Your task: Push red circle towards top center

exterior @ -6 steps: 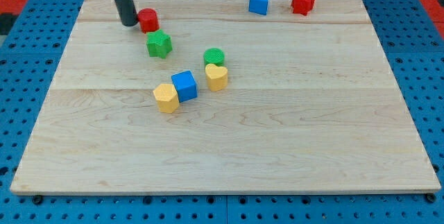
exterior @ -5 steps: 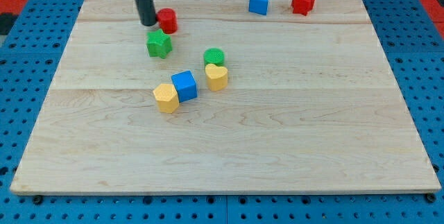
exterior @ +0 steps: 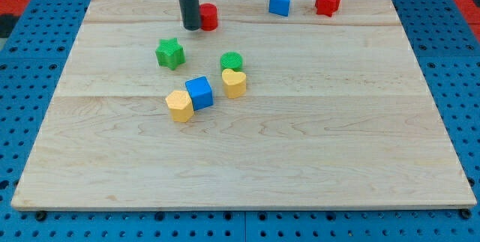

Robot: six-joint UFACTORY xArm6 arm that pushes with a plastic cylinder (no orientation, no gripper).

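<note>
The red circle (exterior: 208,16) sits near the view's top, left of centre, on the wooden board (exterior: 300,144). My tip (exterior: 191,27) is a dark rod coming down from the view's top. It touches the red circle's left side.
A green star (exterior: 170,52) lies below the tip. A green circle (exterior: 232,61), a yellow heart (exterior: 234,82), a blue cube (exterior: 199,92) and a yellow hexagon (exterior: 178,106) cluster mid-board. A blue block (exterior: 280,3) and a red star (exterior: 327,1) sit at the top right.
My tip has slid to the view's right, pushing the red circle along with it. The green star shifted slightly. The other blocks have not moved.
</note>
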